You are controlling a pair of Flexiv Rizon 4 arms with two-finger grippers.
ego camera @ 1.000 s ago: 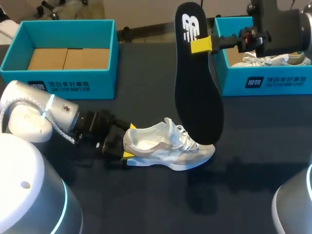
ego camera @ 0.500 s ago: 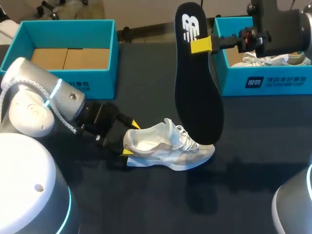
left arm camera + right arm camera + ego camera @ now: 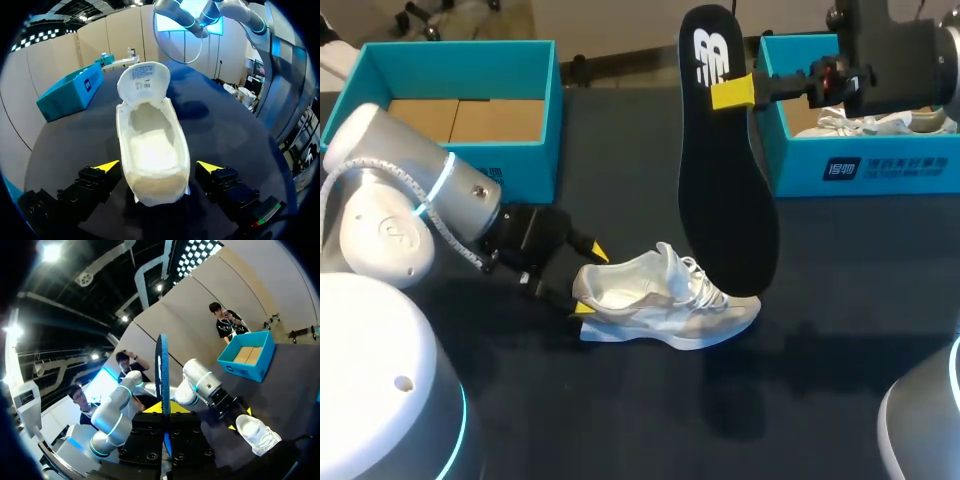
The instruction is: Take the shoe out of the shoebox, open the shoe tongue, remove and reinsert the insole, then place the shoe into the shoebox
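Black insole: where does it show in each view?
Head view: the black insole hangs upright mid-table, clamped in the right pincer.
Left wrist view: not discernible.
Right wrist view: the insole stands edge-on between that pincer's yellow tips.
Shared landmark: the white mesh sneaker, visible in all three.

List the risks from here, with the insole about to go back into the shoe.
1. The right gripper pinches the insole at one edge near its top; the long hanging part may twist or slip on contact.
2. The left gripper stands open around the heel of the shoe, so a push could slide or tip it.
3. The insole's lower end is held well above the laces but might snag.
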